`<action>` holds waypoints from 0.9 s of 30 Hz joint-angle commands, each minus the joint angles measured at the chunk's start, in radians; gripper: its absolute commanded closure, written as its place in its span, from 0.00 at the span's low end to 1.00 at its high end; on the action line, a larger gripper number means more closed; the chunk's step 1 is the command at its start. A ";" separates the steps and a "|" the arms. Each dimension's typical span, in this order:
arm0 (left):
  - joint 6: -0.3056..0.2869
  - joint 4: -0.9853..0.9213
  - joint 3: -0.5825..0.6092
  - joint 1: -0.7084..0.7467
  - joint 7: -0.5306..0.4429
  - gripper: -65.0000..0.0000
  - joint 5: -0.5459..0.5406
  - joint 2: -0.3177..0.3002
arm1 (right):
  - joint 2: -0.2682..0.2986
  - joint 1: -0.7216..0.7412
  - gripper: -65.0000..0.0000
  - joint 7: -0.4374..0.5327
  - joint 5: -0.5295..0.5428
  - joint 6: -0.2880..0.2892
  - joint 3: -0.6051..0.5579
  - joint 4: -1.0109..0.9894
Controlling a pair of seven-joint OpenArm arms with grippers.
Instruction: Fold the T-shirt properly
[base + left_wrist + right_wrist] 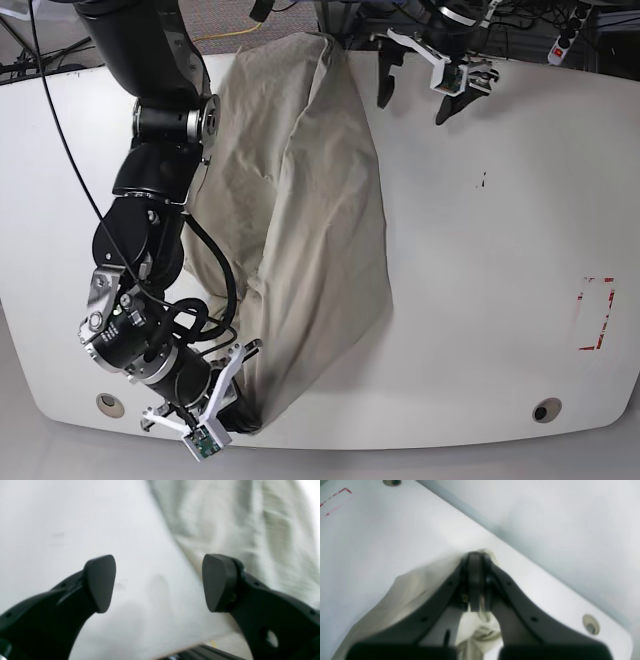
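One T-shirt (300,200), apparently folded, table (480,250)

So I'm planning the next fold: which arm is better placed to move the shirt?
The right. Its gripper is shut on a corner of the T-shirt near the table's front edge, so it could probably carry that corner over. The left gripper is open and empty beside the shirt's far end.
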 commanded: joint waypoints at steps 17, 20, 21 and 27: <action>-0.005 -0.050 0.231 -0.217 0.322 0.22 0.002 -0.033 | 0.006 0.070 1.00 0.032 -0.040 -0.002 -0.076 0.017; -0.005 -0.081 0.262 -0.245 0.322 0.22 0.002 -0.040 | 0.002 0.070 1.00 0.032 -0.073 -0.002 -0.073 0.017; -0.005 -0.091 0.271 -0.252 0.322 0.22 0.002 -0.042 | 0.002 0.070 1.00 0.032 -0.073 -0.002 -0.073 0.017; 0.000 -0.147 0.312 -0.291 0.322 0.22 0.002 -0.080 | 0.006 0.070 1.00 0.032 -0.072 -0.002 -0.067 0.017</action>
